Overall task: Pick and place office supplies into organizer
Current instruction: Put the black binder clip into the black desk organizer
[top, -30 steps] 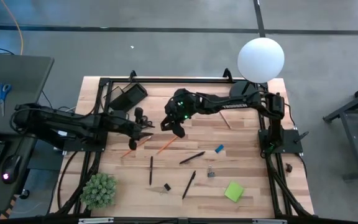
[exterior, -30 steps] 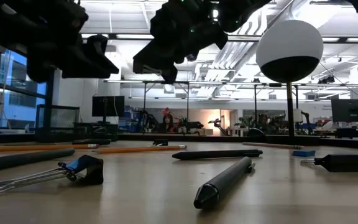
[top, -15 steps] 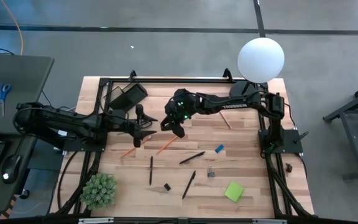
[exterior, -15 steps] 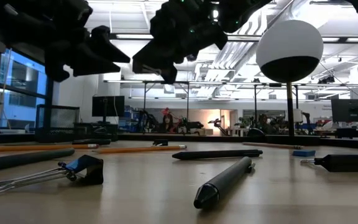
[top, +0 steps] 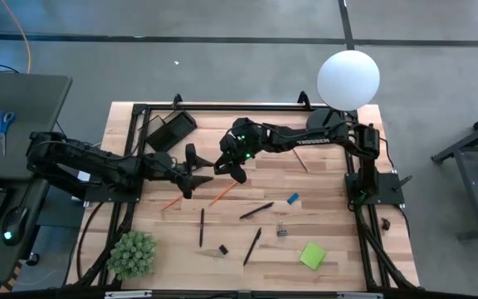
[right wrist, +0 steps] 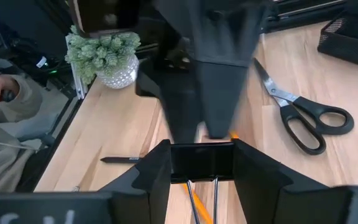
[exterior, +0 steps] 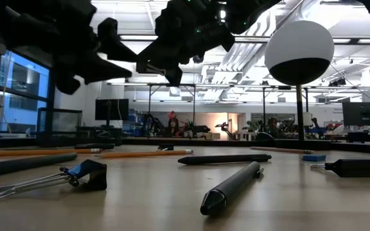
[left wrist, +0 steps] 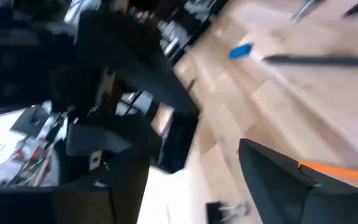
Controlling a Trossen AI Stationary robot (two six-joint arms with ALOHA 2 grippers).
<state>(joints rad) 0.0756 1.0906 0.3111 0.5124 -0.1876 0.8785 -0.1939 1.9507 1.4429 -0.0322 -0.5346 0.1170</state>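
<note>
Observed from the remote station. The right tool (top: 227,169) hangs above the middle of the desk (top: 347,257), clenched on a black binder clip (right wrist: 201,160) whose wire handles point down. The left tool (top: 196,172) is released, fingers spread wide with nothing between them, just left of the right tool and facing it.

I note the organizer (top: 170,129) at the far left corner of the desk, close to the left tool. Black-handled scissors (right wrist: 303,121) lie near it.

On the desk nearer me: two orange pencils (top: 222,193), three black pens (top: 256,210), a blue eraser (top: 292,198), a second binder clip (top: 281,229) and a green sticky-note pad (top: 312,255).
</note>
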